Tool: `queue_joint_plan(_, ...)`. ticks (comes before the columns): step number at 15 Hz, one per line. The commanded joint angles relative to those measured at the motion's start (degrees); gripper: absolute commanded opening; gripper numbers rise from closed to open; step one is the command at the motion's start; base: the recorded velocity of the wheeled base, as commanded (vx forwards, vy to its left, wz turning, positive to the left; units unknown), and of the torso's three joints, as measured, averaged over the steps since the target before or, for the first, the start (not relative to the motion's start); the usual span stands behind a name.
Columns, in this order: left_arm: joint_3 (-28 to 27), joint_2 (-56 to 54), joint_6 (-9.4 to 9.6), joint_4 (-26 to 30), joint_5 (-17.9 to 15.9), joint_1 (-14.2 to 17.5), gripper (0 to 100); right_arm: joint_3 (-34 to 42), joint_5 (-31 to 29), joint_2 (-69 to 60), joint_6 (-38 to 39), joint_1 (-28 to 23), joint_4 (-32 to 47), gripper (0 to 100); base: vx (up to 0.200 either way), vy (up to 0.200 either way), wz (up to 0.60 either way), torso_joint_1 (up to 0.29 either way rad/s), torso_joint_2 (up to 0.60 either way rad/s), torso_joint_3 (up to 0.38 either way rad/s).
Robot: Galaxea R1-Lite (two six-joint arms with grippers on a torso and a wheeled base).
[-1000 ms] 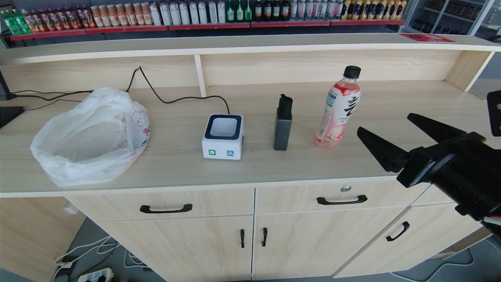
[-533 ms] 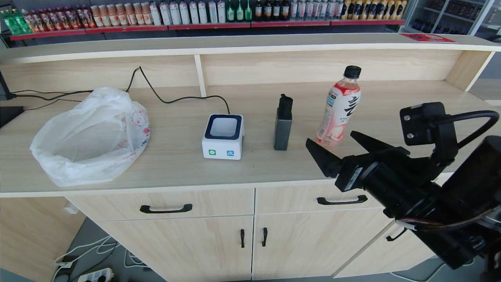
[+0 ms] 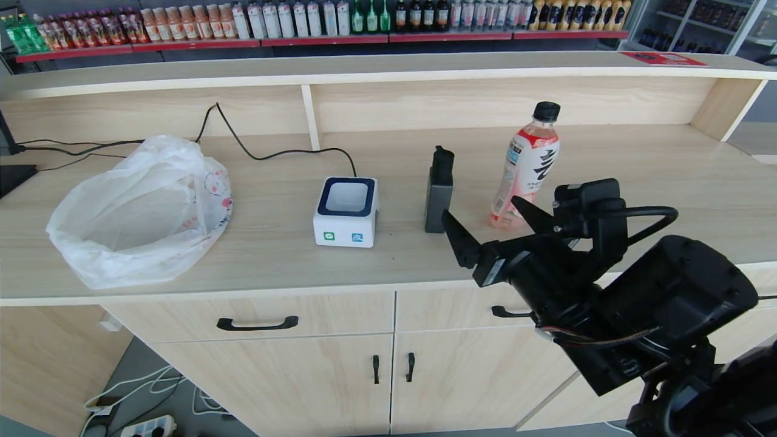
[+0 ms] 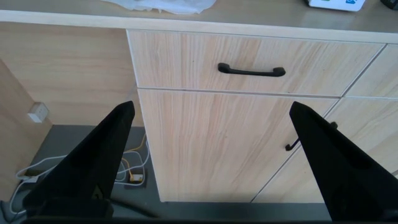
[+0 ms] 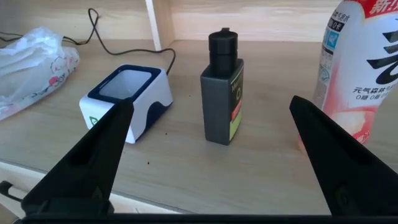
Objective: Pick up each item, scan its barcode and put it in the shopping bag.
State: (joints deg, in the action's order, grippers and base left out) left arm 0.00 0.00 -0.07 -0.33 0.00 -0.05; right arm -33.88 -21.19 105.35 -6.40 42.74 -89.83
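While spread wide, right pincer [image 3: 479,206]: at near edge of surface [image 3: 273,261].
Dark bottle [image 3: 438,197]: upright, just far of pincer, centred.
Pink bottle [image 3: 527,170]: upright, right of it.

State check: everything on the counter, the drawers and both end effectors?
shopping bag: lying on the counter, mouth open, nothing seen inside
scanner: upright, window up, cable attached
dark bottle: upright, capped, not gripped
pink drink bottle: upright, capped, not gripped
drawers: shut
right end effector: open, empty, facing the dark bottle
left end effector: open, empty, low before the cabinet front
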Motion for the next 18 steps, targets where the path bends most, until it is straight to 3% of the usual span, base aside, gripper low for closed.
queue_joint_plan(1, 0.00, 0.09, -0.01, -0.02, 0.00, -0.04, 100, -0.84, 0.01, 2.58, -0.28, 0.06, -0.17, 100, 0.000, 0.000, 0.00, 0.000, 0.00, 0.000)
queue_joint_plan(13, 0.00, 0.09, -0.01, -0.02, 0.00, 0.05, 100, -3.83, 0.01, 4.07, -0.37, 0.06, -0.17, 100, 0.000, 0.000, 0.00, 0.000, 0.00, 0.000)
queue_joint_plan(18, 0.00, 0.09, -0.10, -0.02, 0.00, -0.04, 100, -4.09, 0.01, 4.07, 0.25, -0.11, -0.17, 100, 0.000, 0.200, 0.00, 0.000, 0.00, 0.000)
